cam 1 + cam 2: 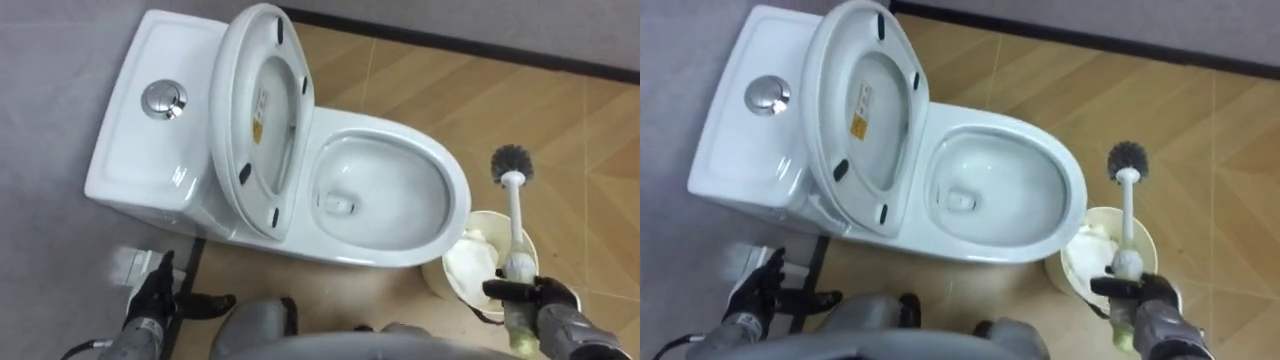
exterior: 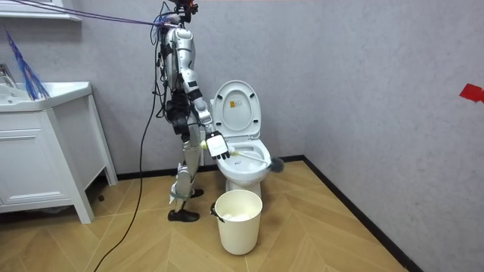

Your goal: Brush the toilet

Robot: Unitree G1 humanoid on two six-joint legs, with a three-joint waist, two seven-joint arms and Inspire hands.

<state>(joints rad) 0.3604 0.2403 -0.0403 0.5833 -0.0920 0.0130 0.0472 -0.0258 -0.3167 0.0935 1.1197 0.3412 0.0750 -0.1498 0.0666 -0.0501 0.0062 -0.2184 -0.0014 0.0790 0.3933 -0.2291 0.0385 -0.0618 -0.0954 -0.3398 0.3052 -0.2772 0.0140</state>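
A white toilet (image 1: 455,190) stands before me with its lid and seat (image 1: 262,110) raised and the bowl open. My right hand (image 1: 535,295), at the lower right, is shut on the white handle of the toilet brush (image 1: 515,215). The brush's dark bristle head (image 1: 512,160) points away from me and hangs outside the bowl's right rim, above the floor. In the room view I stand beside the toilet, with the toilet brush (image 2: 253,157) reaching out past the bowl. My left hand (image 1: 155,295) hangs open at the lower left, by the cistern's base.
A white bin (image 1: 478,262) with crumpled paper stands on the wooden floor right of the bowl, under the brush handle. The cistern (image 1: 140,160) with its flush button (image 1: 163,100) backs onto the grey wall. A white sink cabinet (image 2: 45,151) stands at the room view's left.
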